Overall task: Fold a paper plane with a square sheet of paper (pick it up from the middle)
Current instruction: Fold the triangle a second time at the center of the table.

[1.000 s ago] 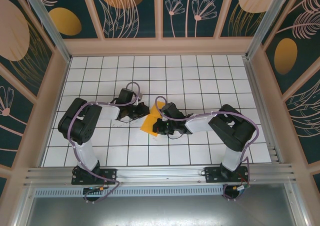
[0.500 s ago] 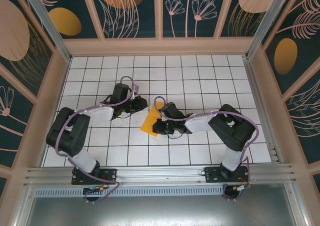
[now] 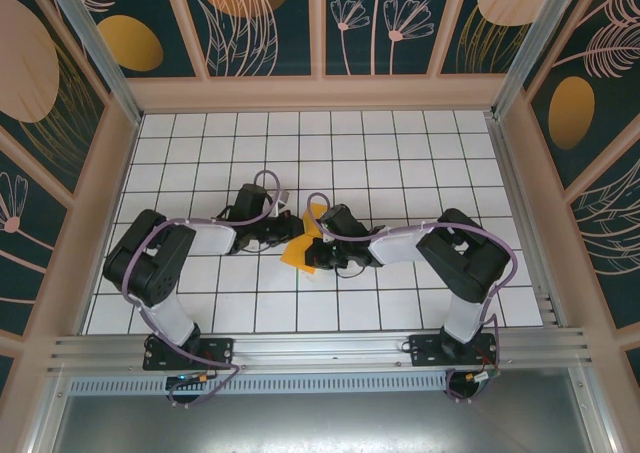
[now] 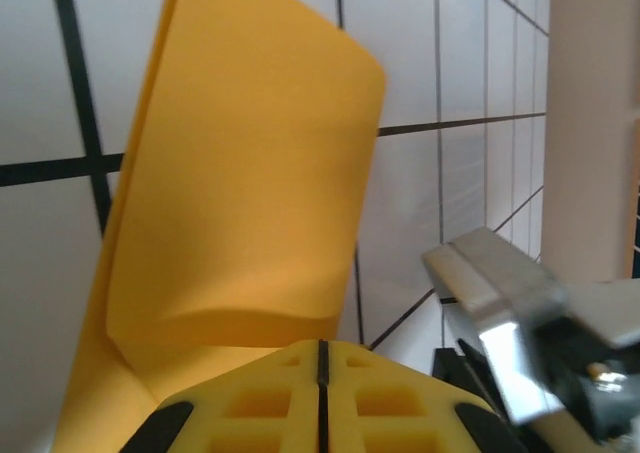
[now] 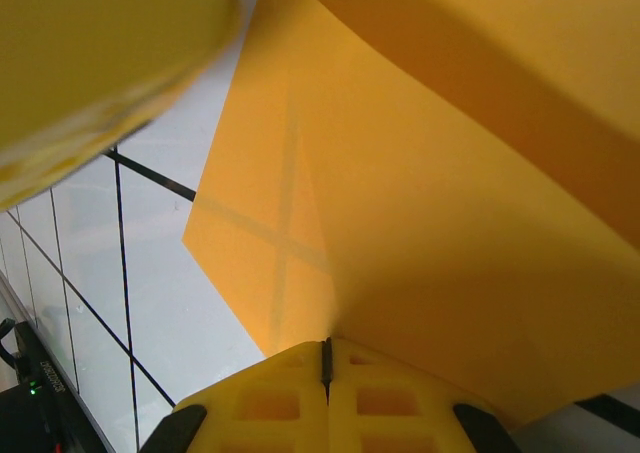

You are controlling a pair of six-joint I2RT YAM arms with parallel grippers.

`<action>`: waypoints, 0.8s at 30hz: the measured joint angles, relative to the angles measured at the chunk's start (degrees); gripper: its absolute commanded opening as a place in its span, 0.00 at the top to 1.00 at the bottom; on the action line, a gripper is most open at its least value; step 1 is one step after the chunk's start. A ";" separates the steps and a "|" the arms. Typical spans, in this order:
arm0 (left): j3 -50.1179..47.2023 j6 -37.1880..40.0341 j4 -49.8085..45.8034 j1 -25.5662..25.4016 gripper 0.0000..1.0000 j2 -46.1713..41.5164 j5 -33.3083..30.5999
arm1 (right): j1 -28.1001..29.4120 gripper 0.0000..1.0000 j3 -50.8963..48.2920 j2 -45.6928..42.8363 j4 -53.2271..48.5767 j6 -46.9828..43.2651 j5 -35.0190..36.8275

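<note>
Top cam: the thin orange-yellow square sheet of paper [image 3: 297,248] lies partly folded on the white grid-tiled table [image 3: 400,153]. The left gripper [image 3: 284,235] touches its left edge and the right gripper [image 3: 316,258] is at its near right edge. Left wrist cam: the jaws are pressed together with a flap of the sheet standing right at the tips, can't tell if it's pinched. Right wrist cam: that claw is clamped tight on the sheet's fold.

My left end effector [image 4: 320,351] and right end effector [image 5: 325,347] are yellow, the square sheet of paper [image 5: 430,233] orange-yellow with perhaps a faint darker cross, the tabletop [image 3: 400,153] white with black grid lines.
</note>
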 measured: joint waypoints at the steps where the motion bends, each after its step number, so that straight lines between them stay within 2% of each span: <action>1: 0.02 0.00 0.07 0.00 0.92 0.76 -0.07 | 0.00 1.00 0.04 0.00 -0.07 0.00 0.00; 5: 0.13 -0.02 0.44 0.09 0.92 4.31 -0.42 | 0.02 1.00 0.74 0.00 -1.29 0.00 -0.07; 18: 0.35 0.22 0.44 0.09 0.92 4.42 -1.07 | 0.00 1.00 5.84 0.13 -5.75 0.04 0.02; 24: 0.35 0.22 0.39 0.04 0.93 4.42 -1.33 | 0.17 1.00 3.58 1.51 -4.35 0.52 -1.27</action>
